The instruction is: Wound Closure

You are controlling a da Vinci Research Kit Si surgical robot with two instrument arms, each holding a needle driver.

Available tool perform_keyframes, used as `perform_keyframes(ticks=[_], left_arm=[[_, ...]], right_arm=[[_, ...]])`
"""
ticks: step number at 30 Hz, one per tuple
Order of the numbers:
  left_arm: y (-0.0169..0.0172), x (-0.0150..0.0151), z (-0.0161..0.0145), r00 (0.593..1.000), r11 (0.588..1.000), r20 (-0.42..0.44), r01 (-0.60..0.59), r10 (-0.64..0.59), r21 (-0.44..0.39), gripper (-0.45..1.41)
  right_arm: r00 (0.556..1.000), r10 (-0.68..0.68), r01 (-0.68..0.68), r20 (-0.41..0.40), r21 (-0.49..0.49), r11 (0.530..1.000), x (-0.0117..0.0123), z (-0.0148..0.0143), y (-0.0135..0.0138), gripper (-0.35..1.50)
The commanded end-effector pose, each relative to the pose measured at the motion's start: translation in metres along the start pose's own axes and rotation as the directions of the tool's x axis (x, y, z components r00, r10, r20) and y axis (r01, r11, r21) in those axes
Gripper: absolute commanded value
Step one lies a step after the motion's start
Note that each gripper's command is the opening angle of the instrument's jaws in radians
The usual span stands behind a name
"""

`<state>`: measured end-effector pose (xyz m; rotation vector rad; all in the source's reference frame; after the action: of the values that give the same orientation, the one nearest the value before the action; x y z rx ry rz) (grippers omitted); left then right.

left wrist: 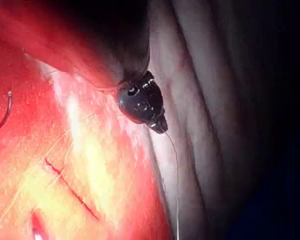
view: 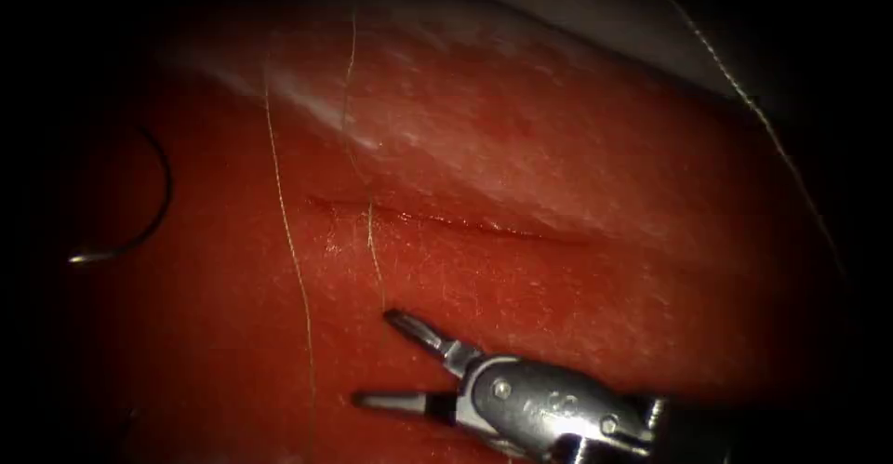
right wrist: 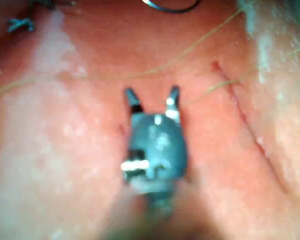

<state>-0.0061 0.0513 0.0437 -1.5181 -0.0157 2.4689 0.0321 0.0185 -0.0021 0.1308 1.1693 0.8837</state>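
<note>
Two strands of thread [view: 290, 241] draped across the tissue [view: 577, 176], one crossing the left end of the cut [view: 446, 220]. Right gripper [view: 391, 357] at 6 o'clock below the cut, spread wide, holding nothing, upper tip just beside the nearer strand. Needle [view: 149, 213] free on the tissue surface at 9 o'clock, well apart from the cut, not in the tissue. Left gripper [left wrist: 159, 126] off the tissue edge, thread trailing from its tip; jaw state not discernible. Step judged: stitch through the cut, knot being tied. Next move likely calling for the left gripper to bring its thread over to the right gripper.
</note>
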Motion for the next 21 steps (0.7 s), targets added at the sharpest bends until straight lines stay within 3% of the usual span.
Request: perform_keyframes(ticks=[1,10,16,17,18,21], left_arm=[[0.0005,0.0004,-0.0001,1.0,1.0,-0.021,0.009,-0.009,-0.003,-0.35],[0.0077,0.0019,-0.0065,0.975,0.994,-0.209,0.052,-0.072,-0.097,-0.35],[0.0131,0.0003,-0.0072,0.958,0.991,-0.285,-0.005,-0.035,-0.137,-0.35],[0.0139,-0.0001,-0.0071,0.956,0.989,-0.291,-0.016,-0.028,-0.145,-0.35],[0.0159,-0.0011,-0.0065,0.948,0.986,-0.319,-0.045,-0.008,-0.158,-0.35],[0.0172,-0.0017,-0.0062,0.937,0.983,-0.35,-0.067,0.002,-0.171,-0.35]], right_arm=[[1.0,0.002,-0.002,0.0,0.005,1.0,0.0002,0.0004,0.0001,1.13],[1.0,0.016,-0.017,0.017,0.039,0.999,0.002,-0.0002,0.0035,1.06],[1.0,0.018,-0.02,0.025,0.102,0.995,0.0028,0.0015,0.0055,0.94],[0.999,0.024,-0.027,0.029,0.108,0.994,0.0031,0.0018,0.0058,0.89],[0.999,0.023,-0.026,0.026,0.126,0.992,0.0037,0.0027,0.0063,0.71],[1.0,0.013,-0.016,0.016,0.162,0.987,0.0044,0.0039,0.0063,0.31]])
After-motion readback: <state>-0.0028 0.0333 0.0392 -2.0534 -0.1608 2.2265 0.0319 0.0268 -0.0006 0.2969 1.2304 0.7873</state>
